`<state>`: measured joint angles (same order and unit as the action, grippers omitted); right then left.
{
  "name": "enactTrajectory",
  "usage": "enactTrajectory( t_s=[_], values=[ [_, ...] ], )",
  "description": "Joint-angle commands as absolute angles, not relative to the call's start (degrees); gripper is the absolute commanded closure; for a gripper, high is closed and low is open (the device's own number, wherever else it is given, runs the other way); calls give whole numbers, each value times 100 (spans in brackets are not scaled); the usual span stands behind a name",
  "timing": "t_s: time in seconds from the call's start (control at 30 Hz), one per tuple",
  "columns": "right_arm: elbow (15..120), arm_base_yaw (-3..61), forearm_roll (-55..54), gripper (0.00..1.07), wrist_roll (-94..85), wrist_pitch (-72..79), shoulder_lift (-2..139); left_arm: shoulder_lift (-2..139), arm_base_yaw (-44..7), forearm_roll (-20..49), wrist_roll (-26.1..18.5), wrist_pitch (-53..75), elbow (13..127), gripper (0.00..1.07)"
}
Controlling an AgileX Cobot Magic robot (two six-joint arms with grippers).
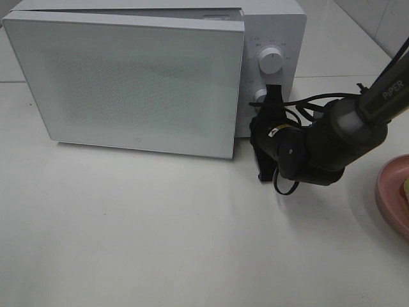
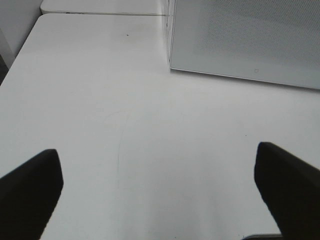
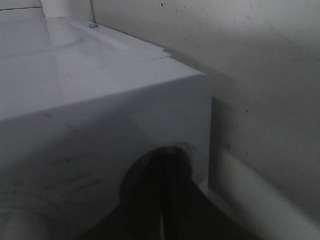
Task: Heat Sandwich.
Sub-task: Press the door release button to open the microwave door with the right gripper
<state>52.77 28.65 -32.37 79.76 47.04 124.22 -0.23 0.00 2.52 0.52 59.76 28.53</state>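
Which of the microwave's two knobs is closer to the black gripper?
The lower knob: the right gripper partly hides it, while the upper knob stands clear above.

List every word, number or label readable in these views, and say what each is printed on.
"PiPER": on the right arm, white letters.
Markings around the upper knob: too small to read.
Small mark low on the microwave door: too small to read.
Both wrist views: no readable text.
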Motion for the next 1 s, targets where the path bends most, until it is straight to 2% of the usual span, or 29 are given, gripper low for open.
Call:
enactTrajectory(
  t_s=[0.03,0.57,1.0],
  values=[
    [5747,2727,-3100,107,7666,5781,12405,-172,-17,258,69,5924,2836,7],
    [5741,2727,-3134,107,7552,5741,12399,-172,-17,258,69,5924,2836,7],
    [5735,2739,-3014,107,7546,5042,12364,-172,-17,258,69,5924,2836,7]
  ],
)
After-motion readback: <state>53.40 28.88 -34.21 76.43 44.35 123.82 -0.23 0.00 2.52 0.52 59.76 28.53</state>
